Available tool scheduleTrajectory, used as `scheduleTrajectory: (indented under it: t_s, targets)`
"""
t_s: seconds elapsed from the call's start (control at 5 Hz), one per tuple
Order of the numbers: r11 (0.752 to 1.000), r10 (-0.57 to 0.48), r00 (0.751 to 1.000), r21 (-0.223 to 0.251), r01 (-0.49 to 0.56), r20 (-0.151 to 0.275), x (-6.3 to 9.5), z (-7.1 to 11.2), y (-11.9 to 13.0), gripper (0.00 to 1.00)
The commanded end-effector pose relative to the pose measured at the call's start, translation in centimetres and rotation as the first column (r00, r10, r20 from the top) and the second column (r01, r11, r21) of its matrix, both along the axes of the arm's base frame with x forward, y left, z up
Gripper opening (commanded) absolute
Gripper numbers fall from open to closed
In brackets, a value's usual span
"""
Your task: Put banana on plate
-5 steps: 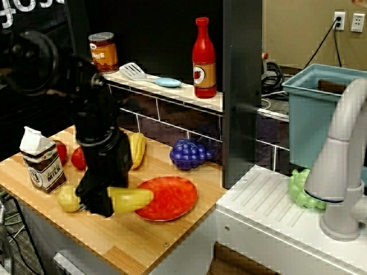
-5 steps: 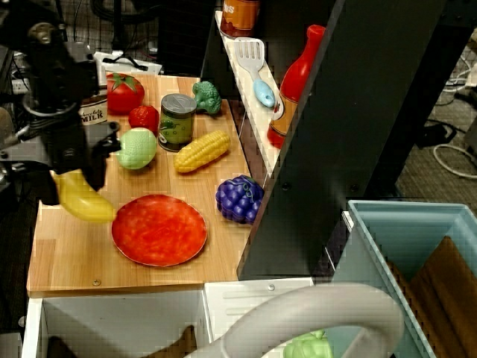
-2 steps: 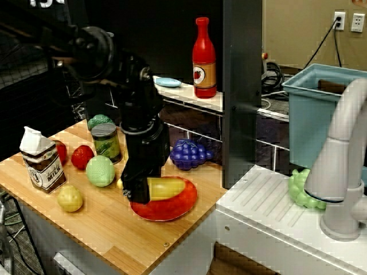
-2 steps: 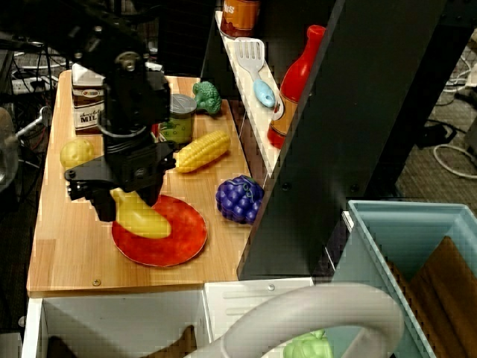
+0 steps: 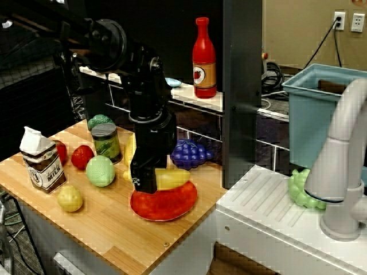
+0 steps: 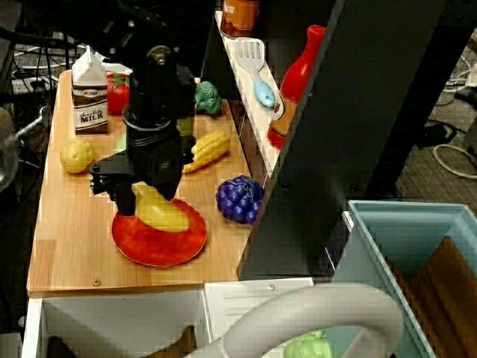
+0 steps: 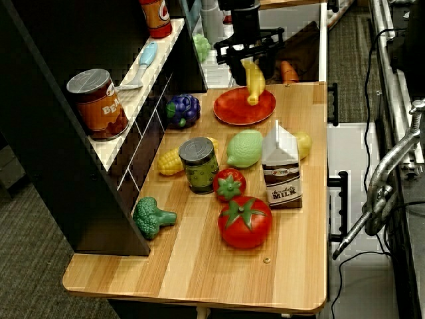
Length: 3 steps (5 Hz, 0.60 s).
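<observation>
My hand [image 6: 141,195] is closed around the middle of the banana [image 6: 162,212], holding it over the red-orange plate [image 6: 160,242] on the wooden tabletop [image 6: 74,246]; it lies about level, though I cannot tell whether it touches. Near the plate sit the purple grapes [image 6: 238,198] on the shelf side, with the corn cob [image 6: 209,148] behind my hand, and the small lemon [image 6: 76,155] and the milk carton [image 6: 89,112] well apart on the far side.
</observation>
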<state>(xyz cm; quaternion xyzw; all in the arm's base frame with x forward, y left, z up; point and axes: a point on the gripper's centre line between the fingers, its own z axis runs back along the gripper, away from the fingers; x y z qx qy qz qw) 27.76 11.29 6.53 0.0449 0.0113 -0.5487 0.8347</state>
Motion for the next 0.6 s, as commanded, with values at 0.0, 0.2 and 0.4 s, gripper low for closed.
scheduleTrajectory:
  t_s: [0.0,0.2,0.4]
  targets:
    - [0.997,0.019,0.999,0.069,-0.022,0.042,-0.03,-0.74,0.95,1.0]
    - [0.996,0.018,0.998,0.085,-0.023,0.053,-1.0,-1.33,1.09,1.0]
    - [0.996,0.018,0.998,0.085,-0.023,0.053,-1.0,-1.33,1.09,1.0]
